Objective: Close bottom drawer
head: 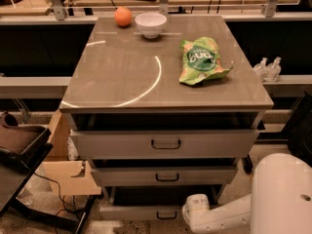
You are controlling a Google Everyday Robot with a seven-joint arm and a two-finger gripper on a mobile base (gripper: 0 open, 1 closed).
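Grey-beige flat bottom drawer [136, 212] front, dark loop handle [166, 215]; white gripper [192, 212] just beside its right end. Above: orange round fruit [123, 16], white bowl [150, 23], green printed bag [201, 61], possibly white-lettered, grey-brown tabletop [122, 67].

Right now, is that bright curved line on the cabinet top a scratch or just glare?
Camera view: likely glare, a reflected arc on the glossy cabinet top; deep shadow fills the bottom drawer, where the gripper sits at its front.

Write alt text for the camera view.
A grey cabinet's bottom drawer stands open, with the robot's claw, on a white arm, at its front's right end. The middle drawer and top drawer are ajar too; on top sit an orange, a white bowl and a green snack bag.
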